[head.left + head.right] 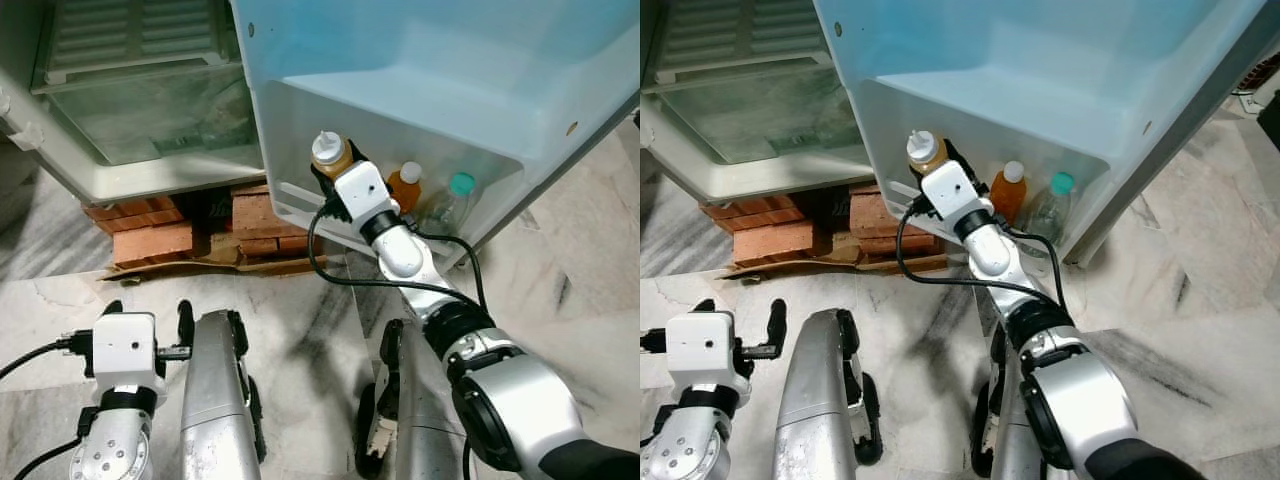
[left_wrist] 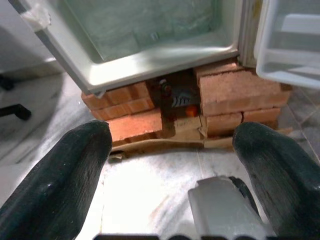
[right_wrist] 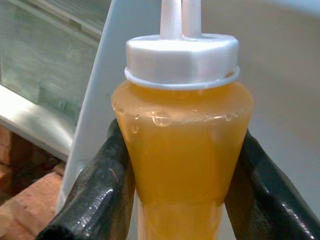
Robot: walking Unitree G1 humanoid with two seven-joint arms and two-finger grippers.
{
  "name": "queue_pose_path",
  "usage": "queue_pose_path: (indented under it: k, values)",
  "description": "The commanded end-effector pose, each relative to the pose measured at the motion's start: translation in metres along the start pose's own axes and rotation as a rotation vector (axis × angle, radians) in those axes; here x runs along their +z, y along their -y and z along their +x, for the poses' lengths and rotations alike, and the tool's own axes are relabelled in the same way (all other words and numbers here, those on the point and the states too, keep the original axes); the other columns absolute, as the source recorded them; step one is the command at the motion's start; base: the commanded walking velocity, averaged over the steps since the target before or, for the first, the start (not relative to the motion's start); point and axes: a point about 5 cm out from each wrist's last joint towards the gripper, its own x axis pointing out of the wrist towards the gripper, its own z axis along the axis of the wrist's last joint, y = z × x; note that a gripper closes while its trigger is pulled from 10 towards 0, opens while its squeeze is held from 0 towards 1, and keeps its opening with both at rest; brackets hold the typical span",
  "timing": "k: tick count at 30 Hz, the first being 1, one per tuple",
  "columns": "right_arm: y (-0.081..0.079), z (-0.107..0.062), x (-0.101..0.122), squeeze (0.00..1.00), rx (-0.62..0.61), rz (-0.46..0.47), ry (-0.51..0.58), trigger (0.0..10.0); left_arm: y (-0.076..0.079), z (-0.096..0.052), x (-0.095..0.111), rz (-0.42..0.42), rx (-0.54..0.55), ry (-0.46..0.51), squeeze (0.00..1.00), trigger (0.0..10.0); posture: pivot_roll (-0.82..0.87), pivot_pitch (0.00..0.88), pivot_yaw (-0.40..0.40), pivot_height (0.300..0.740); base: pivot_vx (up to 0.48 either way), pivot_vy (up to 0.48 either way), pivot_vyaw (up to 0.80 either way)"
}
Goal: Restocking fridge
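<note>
The right arm reaches forward and up, fully extended, its wrist camera block facing the head. The right gripper (image 3: 182, 165) has both black fingers (image 3: 95, 190) pressed against what it holds. The left gripper (image 2: 175, 165) hangs low, fingers spread wide apart.

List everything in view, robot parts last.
squeeze bottle: one, amber liquid, white cap, held at the door shelf
juice bottle: one, orange, white cap, in the door shelf
clear bottle: one, teal cap, in the door shelf
fridge door: one, pale blue, open
bricks: several, red, under the fridge
right gripper: shut on the squeeze bottle
left gripper: open, low over the floor
</note>
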Motion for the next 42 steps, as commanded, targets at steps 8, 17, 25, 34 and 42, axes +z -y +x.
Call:
queue_pose_path:
  k: [8,17,25,34,42]
  values:
    - [-0.01,0.004,0.005,0.0,0.017,-0.048,0.024,10.0,0.001,-0.014,-0.001,0.018,-0.012,-0.034,0.0,10.0,0.22,0.374,-0.015,0.538,0.0,0.0,0.0]
    - [-0.017,0.003,-0.002,0.0,0.038,-0.064,-0.033,10.0,0.0,-0.022,0.002,0.025,-0.015,-0.048,0.0,10.0,0.26,0.403,-0.021,0.538,0.0,0.0,0.0]
    - [-0.004,0.014,0.007,0.0,-0.026,-0.138,-0.008,10.0,-0.002,-0.04,0.004,0.035,0.0,-0.075,0.0,10.0,0.29,0.449,-0.019,0.538,0.0,0.0,0.0]
    - [-0.002,0.009,-0.008,0.0,-0.047,-0.153,-0.12,10.0,-0.003,-0.047,0.006,0.039,-0.008,-0.097,0.0,10.0,0.3,0.493,-0.009,0.538,0.0,0.0,0.0]
    - [-0.001,-0.01,-0.038,0.0,-0.146,0.112,-0.335,10.0,-0.004,-0.052,0.006,0.045,-0.018,-0.116,0.0,10.0,0.3,0.512,0.006,0.538,0.0,0.0,0.0]
